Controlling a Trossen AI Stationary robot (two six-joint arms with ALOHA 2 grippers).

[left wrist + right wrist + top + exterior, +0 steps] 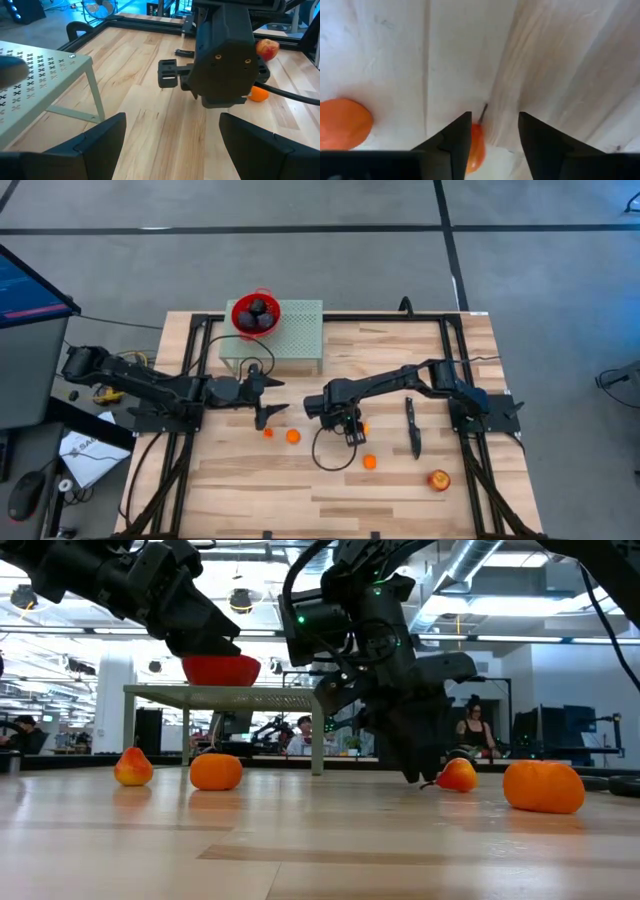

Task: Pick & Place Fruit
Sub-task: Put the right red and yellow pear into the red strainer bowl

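Note:
Three dark purple plums (257,312) lie in a red bowl (240,323) on a green perforated stand (295,330). Small orange fruits lie on the table: two (268,432) (293,436) near my left gripper and one (369,462) nearer the front. A red-yellow apple (438,479) lies at front right. My right gripper (494,116) is open and points down, and a small stemmed orange fruit (477,142) lies between its fingers, close to one of them. My left gripper (265,400) hovers open beside the stand. My right gripper comes from above, pointing down, with one finger (457,137) right beside the small orange fruit (458,776), which rests on the table. I cannot tell whether the finger touches it.
A slim black knife (412,428) lies on the table right of my right gripper. A black cable (325,455) loops over the boards below it. The stand's legs (97,102) rise close to my left gripper. Bare wood stretches along the near edge.

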